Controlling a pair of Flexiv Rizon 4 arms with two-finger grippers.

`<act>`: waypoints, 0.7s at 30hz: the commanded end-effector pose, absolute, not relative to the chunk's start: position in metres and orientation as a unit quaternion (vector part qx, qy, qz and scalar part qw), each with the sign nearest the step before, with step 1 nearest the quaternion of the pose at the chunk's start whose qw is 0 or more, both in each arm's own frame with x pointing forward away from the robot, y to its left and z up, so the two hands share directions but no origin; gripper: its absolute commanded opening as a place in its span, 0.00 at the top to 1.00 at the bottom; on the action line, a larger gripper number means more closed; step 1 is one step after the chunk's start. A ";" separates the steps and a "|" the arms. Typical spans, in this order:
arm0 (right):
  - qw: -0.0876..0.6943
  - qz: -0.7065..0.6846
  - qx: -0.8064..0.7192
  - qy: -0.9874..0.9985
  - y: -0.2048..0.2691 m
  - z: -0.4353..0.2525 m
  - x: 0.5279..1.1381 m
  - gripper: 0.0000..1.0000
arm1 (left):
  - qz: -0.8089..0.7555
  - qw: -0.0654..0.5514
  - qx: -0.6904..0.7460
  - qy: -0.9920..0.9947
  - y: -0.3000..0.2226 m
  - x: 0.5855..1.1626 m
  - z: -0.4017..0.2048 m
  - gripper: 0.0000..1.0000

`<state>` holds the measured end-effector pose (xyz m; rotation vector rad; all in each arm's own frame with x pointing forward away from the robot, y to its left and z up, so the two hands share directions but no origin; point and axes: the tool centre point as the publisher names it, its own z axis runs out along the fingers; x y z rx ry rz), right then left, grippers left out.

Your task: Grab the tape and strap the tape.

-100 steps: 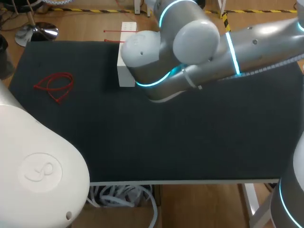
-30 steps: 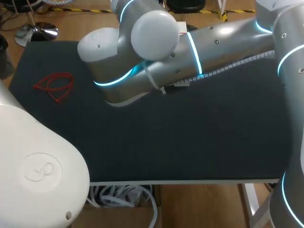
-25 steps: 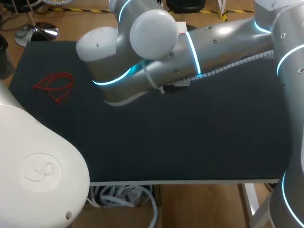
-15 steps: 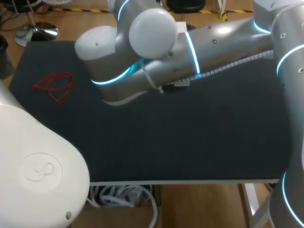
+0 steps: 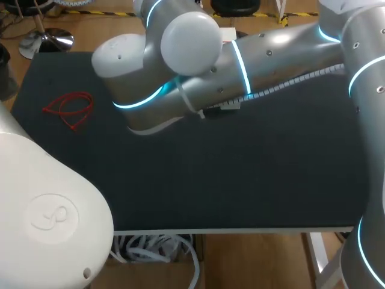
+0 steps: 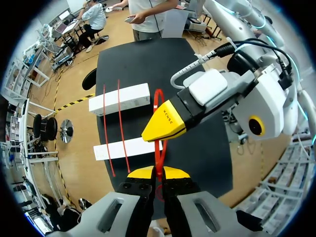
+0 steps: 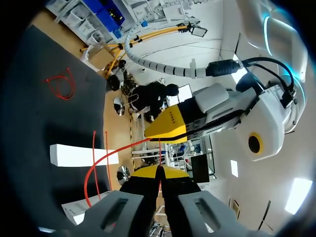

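A red tape runs up from between the fingertips of my left gripper, which is shut on it. Just ahead, my right gripper meets the same tape. In the right wrist view my right gripper is shut on the red tape, which curves away toward the table, and my left gripper is close in front. My right arm reaches far left over the table's back and hides both grippers in the head view. A second, looped red tape lies on the black table at the left.
Two white blocks stand at the table's back edge with two red tapes lying across them. My left arm's white casing fills the near left corner. The head view shows only a corner of a white block.
My right arm has swung leftward across the table's back, covering the white block, and over the last second has crept slightly further left. Both grippers stay shut.
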<state>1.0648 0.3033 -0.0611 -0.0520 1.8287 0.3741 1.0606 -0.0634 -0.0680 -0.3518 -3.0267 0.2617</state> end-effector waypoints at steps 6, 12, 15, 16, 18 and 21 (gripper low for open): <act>0.589 0.160 -0.018 0.792 0.305 -0.064 1.065 1.00 | 0.084 0.042 -0.114 -0.989 -0.064 1.061 -0.067 1.00; 0.588 0.158 -0.017 0.793 0.304 -0.065 1.066 1.00 | 0.084 0.042 -0.114 -0.989 -0.064 1.061 -0.067 1.00; 0.589 0.159 -0.018 0.792 0.305 -0.065 1.068 1.00 | 0.084 0.042 -0.114 -0.989 -0.064 1.061 -0.067 1.00; 0.589 0.160 -0.018 0.792 0.306 -0.065 1.068 1.00 | 0.084 0.042 -0.114 -0.989 -0.064 1.061 -0.067 1.00; 0.590 0.160 -0.018 0.791 0.307 -0.065 1.069 1.00 | 0.084 0.042 -0.114 -0.989 -0.064 1.061 -0.067 1.00; 0.590 0.162 -0.022 0.791 0.310 -0.065 1.070 1.00 | 0.084 0.042 -0.114 -0.989 -0.064 1.061 -0.067 1.00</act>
